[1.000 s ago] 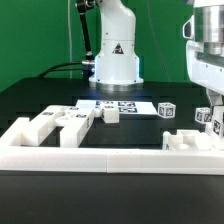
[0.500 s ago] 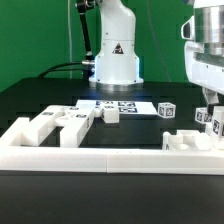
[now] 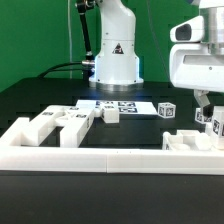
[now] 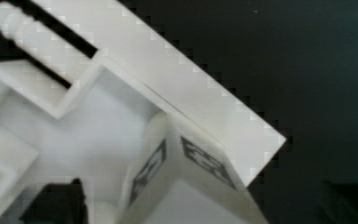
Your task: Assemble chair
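My gripper hung low by the worktop's edge at the exterior view's right, over a tagged chair part. Only that view showed the loose white parts near the front edge and the marker board behind. The wrist view showed just a tagged block and a pegged white piece close up. My fingers stood wide open
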`<state>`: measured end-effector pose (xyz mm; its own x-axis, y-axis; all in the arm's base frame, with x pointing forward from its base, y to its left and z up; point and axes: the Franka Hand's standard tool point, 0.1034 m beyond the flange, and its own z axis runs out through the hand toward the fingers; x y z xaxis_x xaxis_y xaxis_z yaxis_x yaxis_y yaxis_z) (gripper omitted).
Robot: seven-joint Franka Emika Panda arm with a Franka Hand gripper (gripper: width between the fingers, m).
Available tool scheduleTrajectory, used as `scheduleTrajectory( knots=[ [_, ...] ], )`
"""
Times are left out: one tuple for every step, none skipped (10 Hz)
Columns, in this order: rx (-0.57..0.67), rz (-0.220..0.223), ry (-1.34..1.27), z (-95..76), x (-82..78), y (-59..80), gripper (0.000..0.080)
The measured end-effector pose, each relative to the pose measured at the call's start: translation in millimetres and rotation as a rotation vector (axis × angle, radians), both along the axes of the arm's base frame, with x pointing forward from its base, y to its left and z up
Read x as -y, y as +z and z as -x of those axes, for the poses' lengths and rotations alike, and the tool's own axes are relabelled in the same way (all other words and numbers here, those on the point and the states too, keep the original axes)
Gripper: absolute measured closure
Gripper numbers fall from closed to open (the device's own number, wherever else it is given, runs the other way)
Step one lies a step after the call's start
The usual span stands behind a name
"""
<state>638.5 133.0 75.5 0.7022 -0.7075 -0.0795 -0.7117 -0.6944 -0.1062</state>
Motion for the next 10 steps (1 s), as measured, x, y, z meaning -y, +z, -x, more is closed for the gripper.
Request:
scheduleTrajectory(
  knots=[
    [0.015,0.006,0.106,-0.6,0.8,0.4,0.0150],
    [0.030,0.012,0.210,-1.2,1.6,0.7,0.0150],
    [0.042,0.020,0.290,-2.2,1.0,1.7,0.0150],
    [0.050,0.036,0.349,-3.4,0.0,3.1,0.0150],
    [0.061,0.052,0.459,-4.0,0.6,3.5,0.0150],
    [0.069,0.059,0.544,-4.1,1.7,3.4,0.0150],
    [0.075,0.064,0.604,-4.2,2.8,3.2,0.0150],
    [0.080,0.067,0.660,-4.2,3.2,3.1,0.0150],
    [0.088,0.068,0.737,-4.3,4.1,2.7,0.0268],
    [0.087,0.068,0.738,-4.2,4.1,2.4,0.0404]
  ],
)
